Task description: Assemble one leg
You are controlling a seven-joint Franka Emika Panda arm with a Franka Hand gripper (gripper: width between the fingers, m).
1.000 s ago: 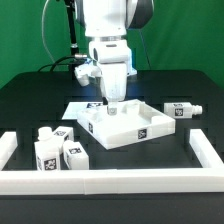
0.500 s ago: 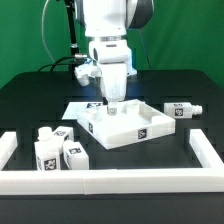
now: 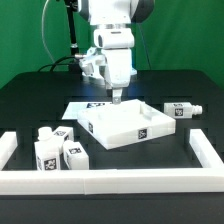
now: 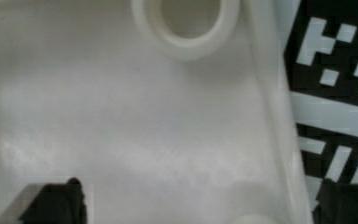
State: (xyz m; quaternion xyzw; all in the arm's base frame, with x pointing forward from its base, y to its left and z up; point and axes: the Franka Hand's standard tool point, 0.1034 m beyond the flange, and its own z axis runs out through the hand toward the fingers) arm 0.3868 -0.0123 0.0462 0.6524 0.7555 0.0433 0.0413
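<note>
- Black surface (image 3: pixel 30 105) with a green backdrop behind and a white rail (image 3: pixel 110 181) round the front and sides.
- Large flat white slab (image 3: pixel 125 126) lies mid-surface. The marker board (image 3: pixel 84 106) lies flat just behind it, toward the exterior view's left.
- Panda arm (image 3: pixel 112 45) hangs over the slab's rear corner, with the claw (image 3: pixel 116 97) pointing down just above the slab and clear of it.
- Wrist view shows bare slab top under the claw, a round corner hole (image 4: pixel 190 20), and black-and-white tags beside the slab edge.
- One dark fingertip (image 4: pixel 55 203) sits far off centre with nothing between the fingers, so the claw reads as spread and empty. The other finger is hard to pick out against the tags.
- Leg (image 3: pixel 181 110) lies on its side on the exterior view's right, near the slab but apart from it, with its stub pointing away from the slab.
- Three more are grouped on the exterior view's left: back leg (image 3: pixel 55 134), front leg (image 3: pixel 44 156) and third leg (image 3: pixel 73 153). None of them touches the slab.
</note>
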